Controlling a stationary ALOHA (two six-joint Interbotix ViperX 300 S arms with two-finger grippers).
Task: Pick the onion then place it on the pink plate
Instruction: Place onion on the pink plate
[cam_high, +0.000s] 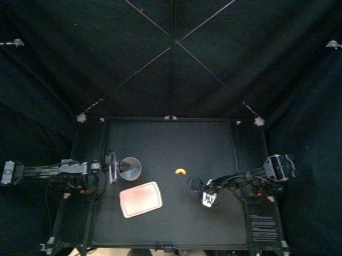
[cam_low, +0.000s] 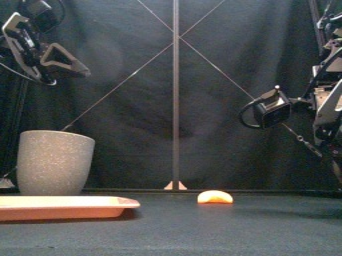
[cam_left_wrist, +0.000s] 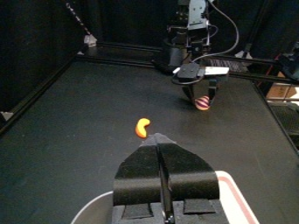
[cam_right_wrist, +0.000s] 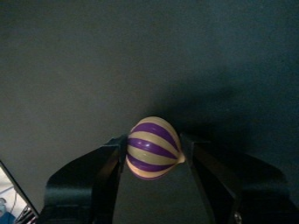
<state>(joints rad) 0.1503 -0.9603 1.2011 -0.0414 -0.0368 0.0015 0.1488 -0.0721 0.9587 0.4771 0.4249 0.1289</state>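
Observation:
The onion (cam_right_wrist: 155, 147), striped purple and cream, sits between the jaws of my right gripper (cam_right_wrist: 155, 162), which is shut on it. In the left wrist view the same onion (cam_left_wrist: 207, 101) hangs just above the table under the right gripper (cam_left_wrist: 202, 85). From above, the right gripper (cam_high: 209, 197) is right of centre. The pink plate (cam_high: 140, 202) lies flat at the front left, also seen low in the front view (cam_low: 67, 206). My left gripper (cam_left_wrist: 163, 171) is shut and empty, raised above the grey cup.
A tall grey speckled cup (cam_low: 56, 160) stands behind the plate at the left. A small orange toy (cam_high: 181, 174) lies on the table between the two grippers, and shows again from the front (cam_low: 214, 197) and from the left wrist (cam_left_wrist: 142, 128).

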